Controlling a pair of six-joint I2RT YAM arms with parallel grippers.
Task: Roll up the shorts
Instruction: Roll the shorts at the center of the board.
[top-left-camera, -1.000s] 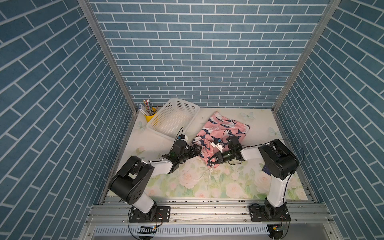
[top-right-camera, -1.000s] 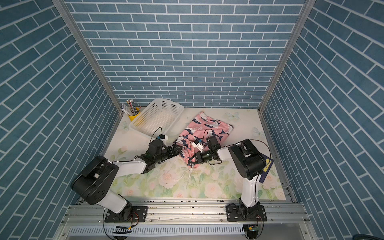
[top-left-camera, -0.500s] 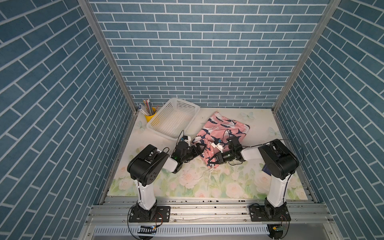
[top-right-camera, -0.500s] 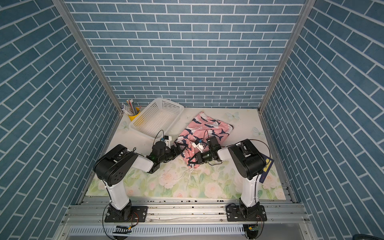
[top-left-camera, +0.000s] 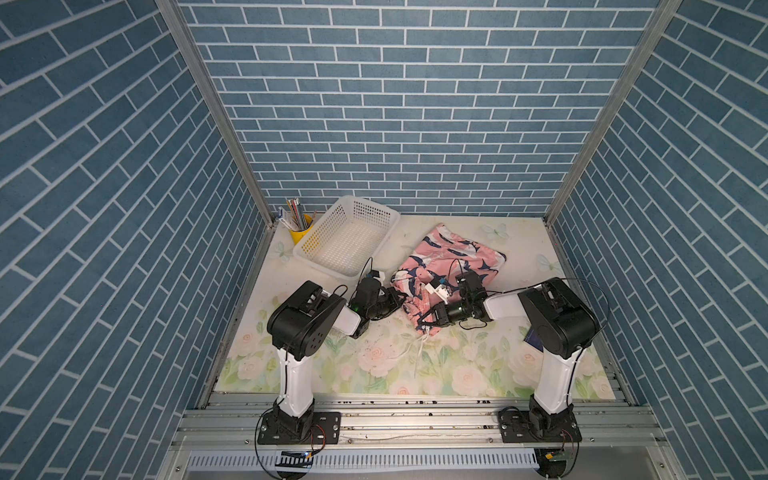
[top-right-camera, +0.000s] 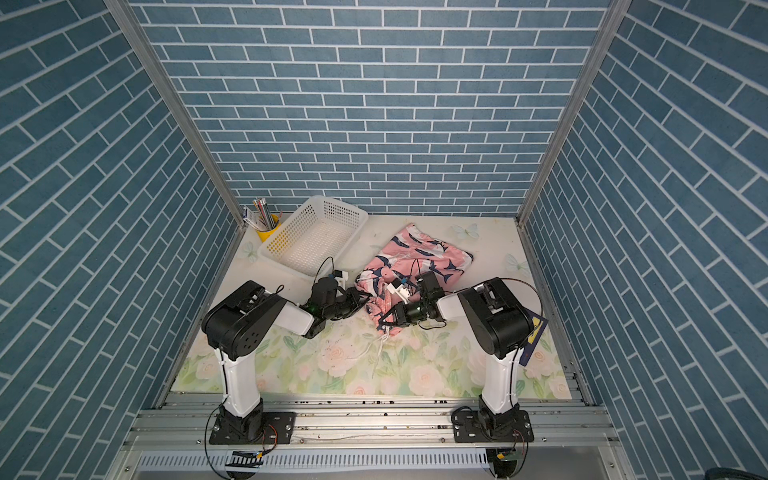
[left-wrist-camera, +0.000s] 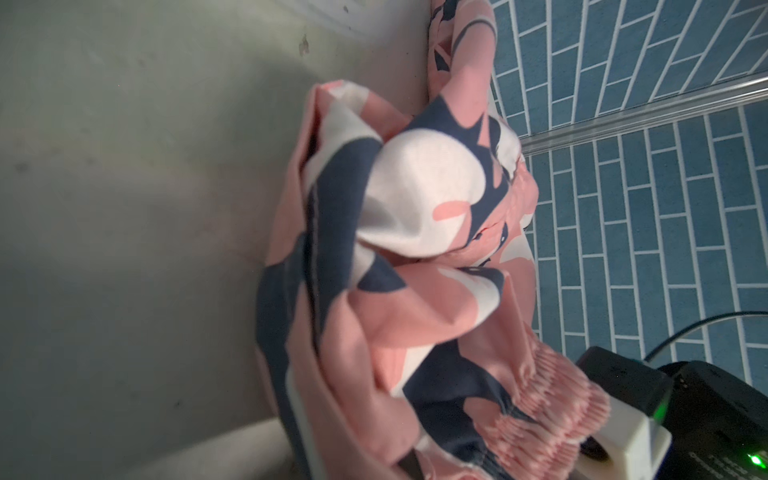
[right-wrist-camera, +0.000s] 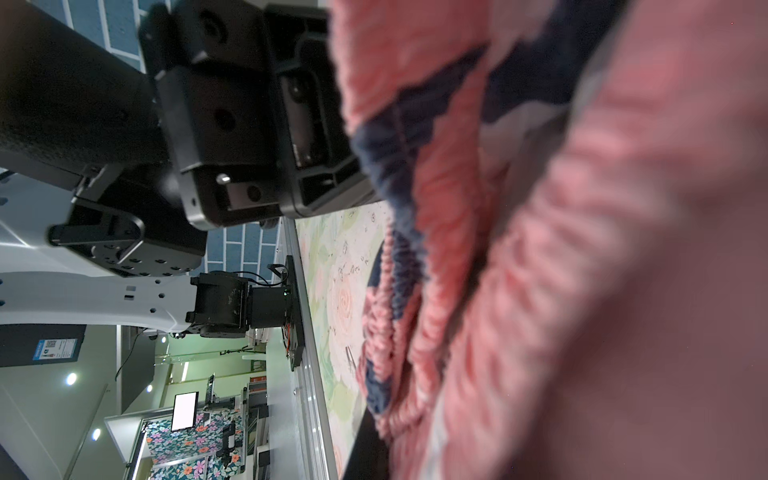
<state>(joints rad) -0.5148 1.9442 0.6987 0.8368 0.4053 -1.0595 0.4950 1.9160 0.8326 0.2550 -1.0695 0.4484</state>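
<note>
Salmon-pink shorts (top-left-camera: 457, 254) (navy and white sharks)

Top views: high over the front edge of my surface (top-left-camera: 478, 365), facing down and back, sharing the whole scene. Wrist views: each close against the shorts (left-wrist-camera: 395, 291).

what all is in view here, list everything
shorts: one, salmon pink with navy and white shapes, crumpled mid-table
basket: one, white, back of the table beside the shorts
cup: one, yellow, holding pencils, back corner by the basket
table cover: one, pale floral, under everything
flat item: one, dark blue, partly hidden behind the right arm
walls: three, blue brick pattern, around the table
left gripper: one, black, shut on the shorts' edge nearest the basket
right gripper: one, black, shut on the gathered waistband
</note>
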